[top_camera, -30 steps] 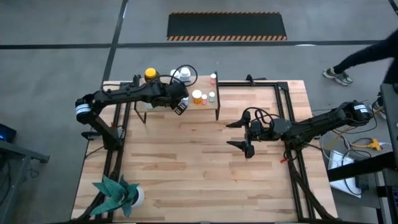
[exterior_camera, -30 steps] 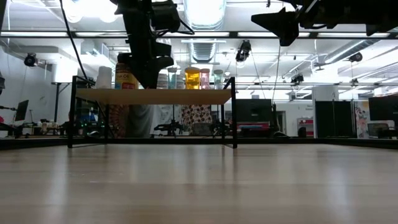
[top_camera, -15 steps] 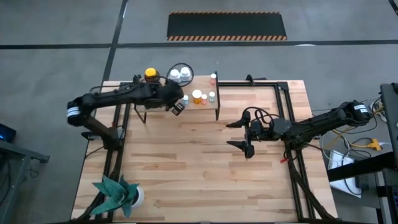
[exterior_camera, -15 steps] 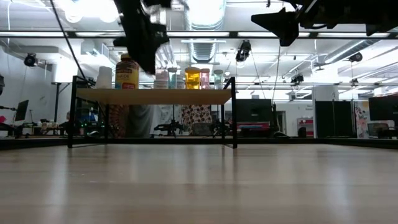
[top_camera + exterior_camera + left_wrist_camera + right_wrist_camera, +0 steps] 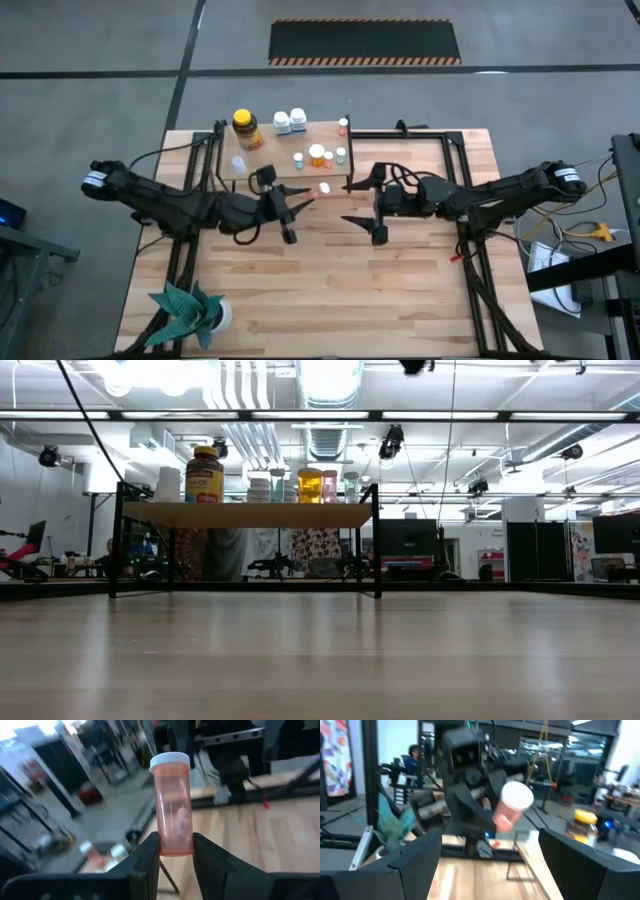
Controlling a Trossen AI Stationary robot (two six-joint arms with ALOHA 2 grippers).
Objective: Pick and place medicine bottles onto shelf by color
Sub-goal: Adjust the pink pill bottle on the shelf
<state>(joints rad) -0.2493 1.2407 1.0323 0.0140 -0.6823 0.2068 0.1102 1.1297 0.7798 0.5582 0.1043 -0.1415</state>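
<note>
Bottle (image 5: 172, 805) of pale orange-pink plastic with a white cap is tipped well over between my left fingers (image 5: 145, 857), which press its lower sides. In the high view my left gripper (image 5: 292, 205) holds it over the middle of the table (image 5: 330, 290), just in front of the shelf (image 5: 262, 166). My right gripper (image 5: 362, 203) faces it from close by, jaws spread wide with nothing between them; its wrist camera looks straight at the capped bottle in my left gripper (image 5: 485, 827). On the shelf sit the amber jar (image 5: 243, 128) with its yellow lid at the far left corner, two white bottles (image 5: 290, 121) beside it, an orange bottle (image 5: 317, 154) with a white cap and a few smaller ones nearby. A potted green plant (image 5: 186, 310) stands at the table's near left corner.
</note>
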